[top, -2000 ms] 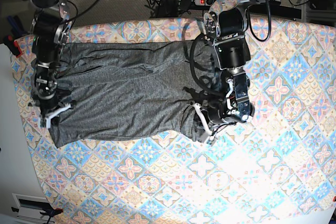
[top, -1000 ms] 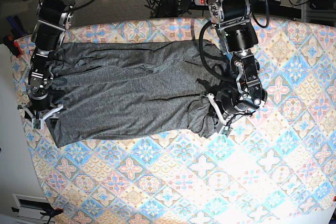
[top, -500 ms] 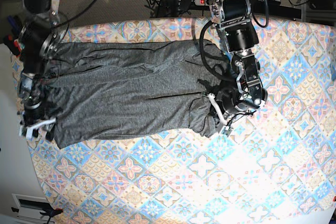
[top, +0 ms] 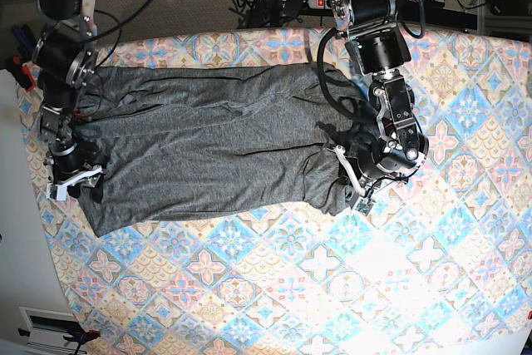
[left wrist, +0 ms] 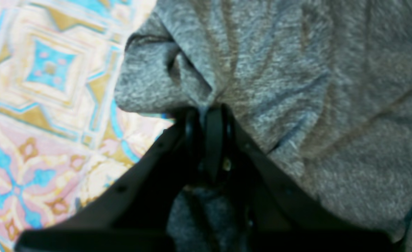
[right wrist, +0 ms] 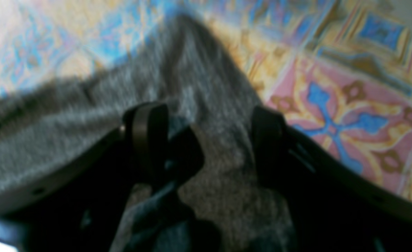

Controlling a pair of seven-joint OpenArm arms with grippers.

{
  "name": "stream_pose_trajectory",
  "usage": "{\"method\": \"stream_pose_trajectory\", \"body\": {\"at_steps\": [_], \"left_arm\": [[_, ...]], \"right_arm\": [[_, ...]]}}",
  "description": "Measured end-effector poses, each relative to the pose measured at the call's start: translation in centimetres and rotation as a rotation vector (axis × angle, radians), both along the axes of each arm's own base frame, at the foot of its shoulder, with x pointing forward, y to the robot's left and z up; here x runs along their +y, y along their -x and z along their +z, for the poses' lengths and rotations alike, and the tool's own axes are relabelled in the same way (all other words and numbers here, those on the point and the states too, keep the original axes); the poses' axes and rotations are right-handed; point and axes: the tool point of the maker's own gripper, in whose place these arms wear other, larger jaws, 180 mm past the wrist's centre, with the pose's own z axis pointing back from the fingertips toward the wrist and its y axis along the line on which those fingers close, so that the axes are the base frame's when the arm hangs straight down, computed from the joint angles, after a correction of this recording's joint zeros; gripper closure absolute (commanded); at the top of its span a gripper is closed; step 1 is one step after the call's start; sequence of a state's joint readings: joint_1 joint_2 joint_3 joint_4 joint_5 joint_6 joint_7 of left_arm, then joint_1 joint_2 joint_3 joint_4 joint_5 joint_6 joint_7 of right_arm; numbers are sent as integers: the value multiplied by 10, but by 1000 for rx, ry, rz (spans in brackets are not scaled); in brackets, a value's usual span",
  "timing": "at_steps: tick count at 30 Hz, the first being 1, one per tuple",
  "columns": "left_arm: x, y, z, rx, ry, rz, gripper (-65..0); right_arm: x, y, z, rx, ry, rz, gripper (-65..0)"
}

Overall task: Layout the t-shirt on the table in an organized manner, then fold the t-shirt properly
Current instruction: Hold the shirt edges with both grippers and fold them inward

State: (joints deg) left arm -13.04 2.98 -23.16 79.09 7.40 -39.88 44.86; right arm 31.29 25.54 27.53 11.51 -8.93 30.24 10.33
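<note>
Left gripper (left wrist: pixel 206 115) has its black jaws pinched tight on a bunched fold of the dark heather-grey knit t-shirt (top: pixel 208 151) — you can see the fabric puckering into the tips in the left wrist view. Right gripper (right wrist: pixel 206 140) is the opposite: its jaws stand wide apart with a ridge of the same grey cloth sitting between them, and neither fingertip (right wrist: pixel 146 129) is clearly pressing on it, though that view is pretty blurry. The shirt's long axis runs left-right across the base view, stretched between the two grippers, with one end at the right gripper (top: pixel 73 179) near the table's left edge and the other bunched at the left gripper (top: pixel 353 180) around mid-table. Both arms reach down from the far edge of the table, forearms angled toward the camera side and wrists bent low over the cloth. The shirt lies mostly flat on the big table (top: pixel 432 288) with the pink, blue and cream floral tile cloth — long creases run along its length, its near edge is slightly slanted, and there's a rumpled lump by the left gripper.
</note>
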Motion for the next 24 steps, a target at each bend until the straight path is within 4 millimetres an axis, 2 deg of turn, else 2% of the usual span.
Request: {"method": "stream_pose_trajectory", "body": {"at_steps": [4, 6, 8, 12, 14, 21, 24], "left_arm": [[1, 5, -4, 39, -14, -6, 0], [3, 4, 1, 24, -22, -2, 0], [5, 2, 4, 15, -26, 0, 0], [4, 3, 4, 17, -26, -1, 0], [4, 3, 4, 16, -26, -1, 0], [-7, 4, 3, 21, -2, -2, 0], [-15, 2, 17, -6, -2, 4, 0]], "right_arm": [[13, -1, -5, 42, 71, 97, -359], [18, -2, -7, 53, 92, 128, -322], [21, -1, -8, 61, 103, 150, -255], [23, -1, -9, 64, 108, 161, -60], [23, -1, -9, 64, 109, 161, 0], [23, -1, -9, 64, 108, 160, 0], [22, -1, -9, 63, 109, 159, 0]]}}
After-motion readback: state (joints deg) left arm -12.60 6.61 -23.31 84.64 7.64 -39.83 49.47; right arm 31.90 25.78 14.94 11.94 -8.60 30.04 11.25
